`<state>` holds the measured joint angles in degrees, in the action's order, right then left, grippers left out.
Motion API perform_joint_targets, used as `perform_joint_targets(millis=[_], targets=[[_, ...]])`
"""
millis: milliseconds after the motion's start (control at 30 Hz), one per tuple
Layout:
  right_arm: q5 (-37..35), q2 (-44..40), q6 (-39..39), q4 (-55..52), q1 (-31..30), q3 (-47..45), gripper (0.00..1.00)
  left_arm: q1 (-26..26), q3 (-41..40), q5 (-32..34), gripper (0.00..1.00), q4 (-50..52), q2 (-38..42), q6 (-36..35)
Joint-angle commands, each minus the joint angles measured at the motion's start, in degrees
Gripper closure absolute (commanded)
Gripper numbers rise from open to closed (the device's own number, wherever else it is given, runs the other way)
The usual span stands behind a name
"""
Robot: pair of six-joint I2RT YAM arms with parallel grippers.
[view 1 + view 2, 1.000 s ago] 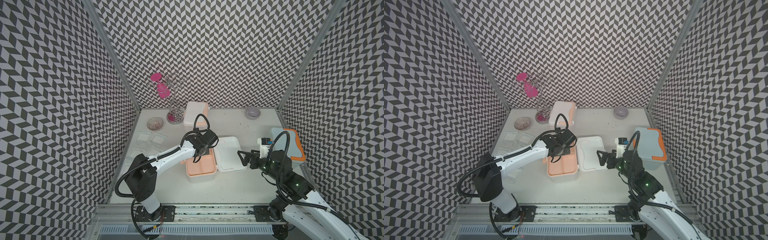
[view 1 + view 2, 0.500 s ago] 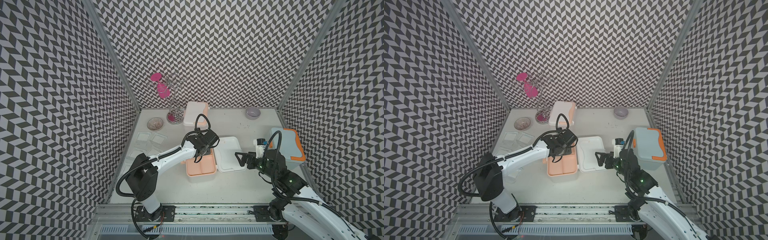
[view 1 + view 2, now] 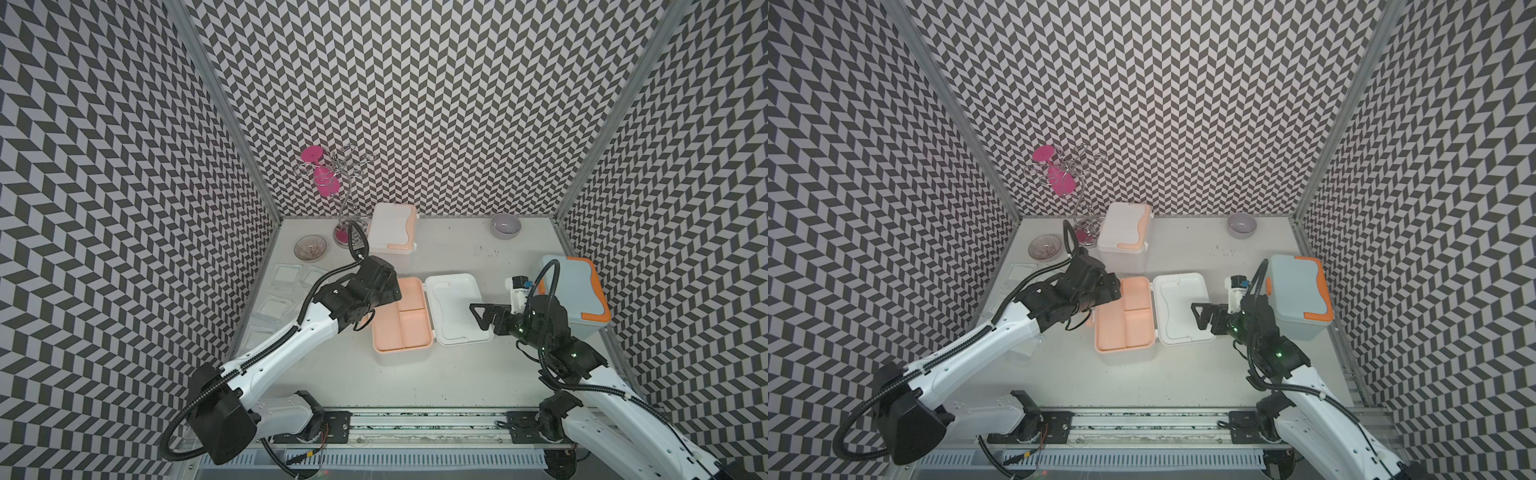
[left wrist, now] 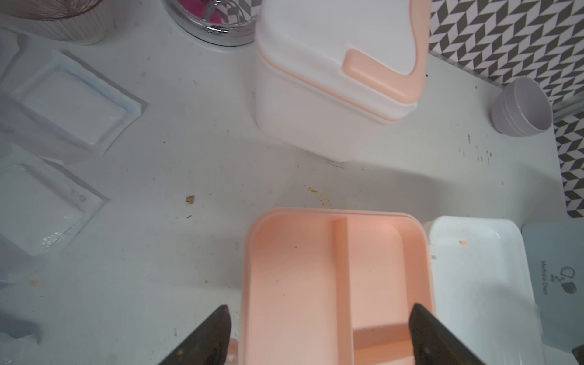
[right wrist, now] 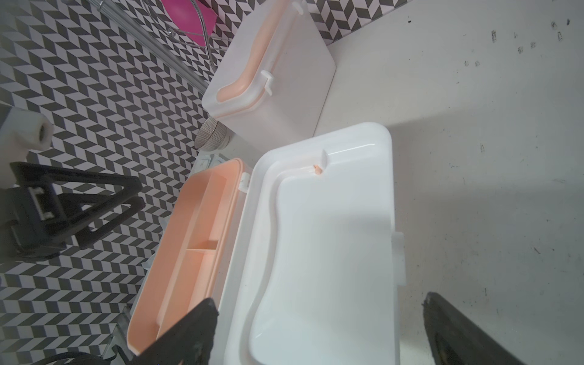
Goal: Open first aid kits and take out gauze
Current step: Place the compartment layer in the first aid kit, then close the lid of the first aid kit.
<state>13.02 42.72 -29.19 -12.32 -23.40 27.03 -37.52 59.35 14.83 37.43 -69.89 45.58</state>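
Note:
One white first aid kit lies open at mid-table, showing its peach divided tray and its lid folded out to the right. Nothing shows in the tray's compartments. A second white kit stands closed at the back, and a pale blue kit stands closed on the right. Wrapped gauze pads lie on the table by the left wall. My left gripper hangs open over the tray's left side, holding nothing. My right gripper is open above the lid's right edge.
A ribbed glass bowl and a wire stand with a pink glass are at the back left. A small grey bowl sits at the back right. A little white camera on my right wrist shows beside the blue kit. Patterned walls close in three sides.
My left gripper has gone from shut to open and shifted left, off the tray's middle. My right gripper has come down a little over the lid, staying open.

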Motion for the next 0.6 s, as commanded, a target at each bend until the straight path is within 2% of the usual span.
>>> perform_joint_targets(millis=[0, 433, 567], targets=[[2.7, 0.8, -0.4, 5.5, 0.9, -1.1, 0.0, 3.2, -5.4, -7.7, 0.11, -5.5, 4.9, -3.3], [6.1, 3.1, -0.5, 8.6, 4.6, -3.9, 0.0, 3.1, -19.7, -21.1, 0.09, -8.5, 19.3, 1.1], [7.3, 3.0, -0.9, 9.0, 5.3, -4.4, 0.0, -0.5, -21.8, -20.4, 0.09, -6.7, 23.1, 3.8]])
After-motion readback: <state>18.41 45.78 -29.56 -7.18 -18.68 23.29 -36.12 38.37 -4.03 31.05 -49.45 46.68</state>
